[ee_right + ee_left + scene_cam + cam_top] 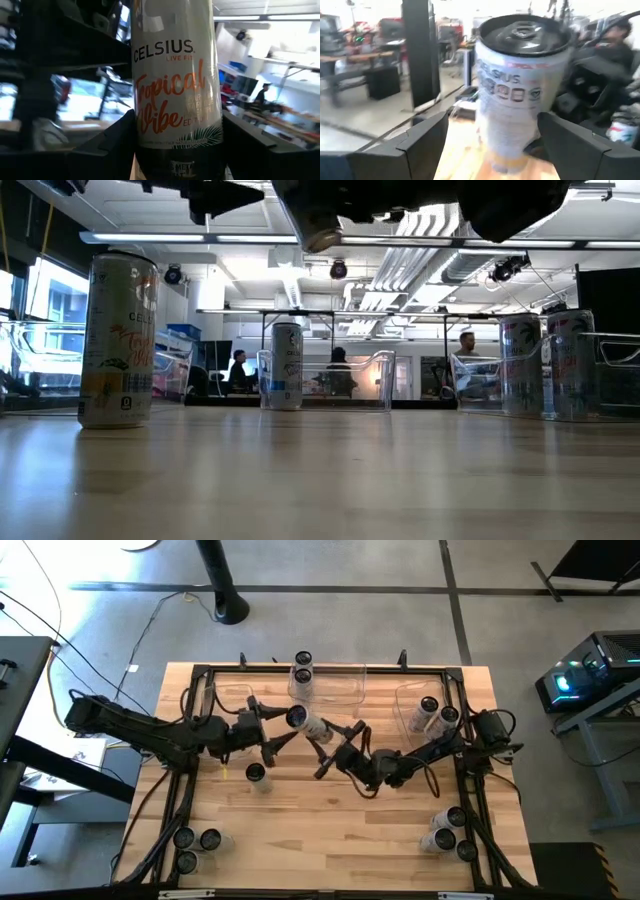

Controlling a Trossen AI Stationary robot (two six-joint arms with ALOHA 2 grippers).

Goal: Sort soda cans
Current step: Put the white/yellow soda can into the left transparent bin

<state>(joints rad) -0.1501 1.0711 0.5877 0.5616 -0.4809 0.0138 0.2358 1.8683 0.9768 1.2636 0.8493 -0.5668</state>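
So the layout: a clear bin [338,683] sits at the middle of the table's [330,830] far edge with two cans [302,667] in its left end. Another bin [412,705] at the far right has two cans [437,712] in it. Three cans [196,843] cluster at the near left corner, three more [449,832] at the near right. One lone can [256,774] stands left of centre, and one [303,720] hangs tilted above the middle, between both arms.

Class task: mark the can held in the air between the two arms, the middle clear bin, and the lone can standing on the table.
held can [297,718], high view, dark top
middle clear bin [345,692], high view, rim
lone can [256,773], high view, top
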